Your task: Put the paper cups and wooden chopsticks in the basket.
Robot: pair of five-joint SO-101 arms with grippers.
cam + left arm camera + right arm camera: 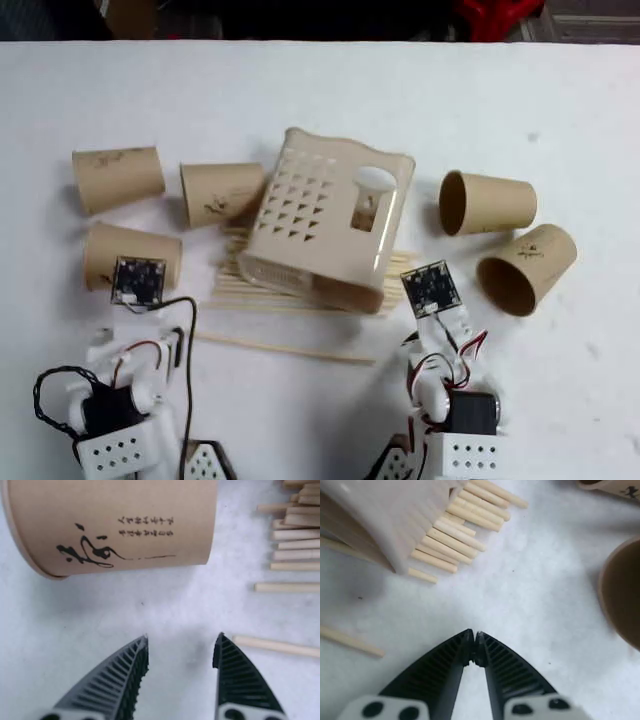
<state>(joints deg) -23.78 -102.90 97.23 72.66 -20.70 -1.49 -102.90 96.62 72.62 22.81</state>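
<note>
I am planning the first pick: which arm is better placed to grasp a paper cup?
Left, probably. The left gripper is open, with a paper cup lying on its side ahead. The right gripper is shut and faces wooden chopsticks, not a cup.

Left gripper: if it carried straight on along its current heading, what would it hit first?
Probably the paper cup lying on its side just ahead of the left gripper, whose jaws are open, across a stretch of table. Its height above the table is unclear.

Bright, even light washes the white table (320, 90); shadows beneath the basket (300, 210) are soft.
</note>
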